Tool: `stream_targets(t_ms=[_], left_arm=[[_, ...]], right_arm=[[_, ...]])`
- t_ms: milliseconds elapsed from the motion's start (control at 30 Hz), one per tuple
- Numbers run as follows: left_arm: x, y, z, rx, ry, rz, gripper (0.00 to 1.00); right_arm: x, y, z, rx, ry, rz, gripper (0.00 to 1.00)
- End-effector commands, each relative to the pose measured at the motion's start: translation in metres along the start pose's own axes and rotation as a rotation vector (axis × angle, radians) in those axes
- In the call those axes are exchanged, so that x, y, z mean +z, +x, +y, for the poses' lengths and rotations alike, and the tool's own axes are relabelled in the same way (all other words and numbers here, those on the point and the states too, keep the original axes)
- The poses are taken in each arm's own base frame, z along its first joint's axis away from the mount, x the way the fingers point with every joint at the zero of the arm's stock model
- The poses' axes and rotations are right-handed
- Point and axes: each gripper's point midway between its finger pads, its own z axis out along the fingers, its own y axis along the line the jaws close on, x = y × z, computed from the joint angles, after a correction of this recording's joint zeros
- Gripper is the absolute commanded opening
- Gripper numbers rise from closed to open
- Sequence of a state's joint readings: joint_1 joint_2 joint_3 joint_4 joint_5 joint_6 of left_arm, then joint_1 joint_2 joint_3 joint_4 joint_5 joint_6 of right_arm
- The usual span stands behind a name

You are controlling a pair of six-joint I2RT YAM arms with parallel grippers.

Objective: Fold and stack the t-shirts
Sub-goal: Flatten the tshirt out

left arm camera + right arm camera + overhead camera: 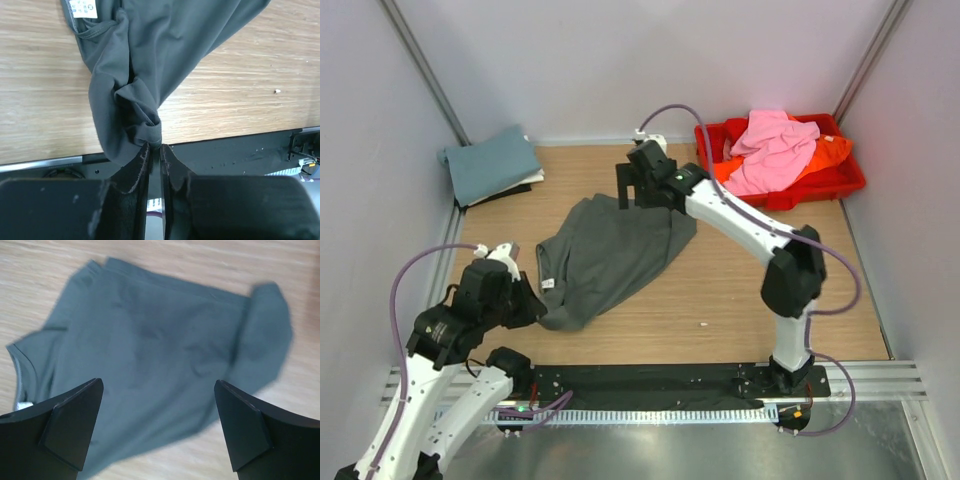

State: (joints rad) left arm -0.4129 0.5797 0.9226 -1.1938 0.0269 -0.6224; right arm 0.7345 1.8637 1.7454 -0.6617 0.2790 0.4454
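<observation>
Wooden table [740, 300] runs under both arms. The dark grey t-shirt [615, 255] lies spread but rumpled btwn the two grippers, stretching from the L one up to the R one. In the R wrist view it fills the space below the fingers, blurred, neck opening toward the L finger.

Red plastic tray [840, 180] sits well off to the R gripper's right, at the far corner. A pink t-shirt [770, 150] is heaped in it, w/ an orange t-shirt [830, 150] under and beside it. Folded dusty teal t-shirt [492, 165] lies far ahead of the L gripper, on what we think is a white one; only a pale edge shows.

R gripper [159, 385] hovers over the grey shirt's far edge, fingers wide apart, holding nothing. L gripper [155, 146] has fingers pinched together on a bunched corner of the grey shirt. Shirt's white label [83, 7] sits ahead-left of that pinch.
</observation>
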Motion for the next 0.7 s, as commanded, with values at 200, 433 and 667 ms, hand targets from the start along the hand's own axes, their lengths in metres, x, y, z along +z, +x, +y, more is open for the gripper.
stream_targets(t_ms=[200,433,667], left_arm=[[0.011,0.021,0.008,-0.010,0.016,0.021,0.14],[0.008,0.019,0.006,-0.007,0.045,-0.014,0.13],[0.002,0.016,0.009,-0.024,0.046,-0.065,0.24]], right_arm=[[0.107,-0.020,0.074,-0.049,-0.156,0.048,0.90],[0.157,-0.018,0.097,-0.002,-0.217,-0.022,0.88],[0.172,-0.025,0.122,-0.038,-0.234,-0.123,0.88]])
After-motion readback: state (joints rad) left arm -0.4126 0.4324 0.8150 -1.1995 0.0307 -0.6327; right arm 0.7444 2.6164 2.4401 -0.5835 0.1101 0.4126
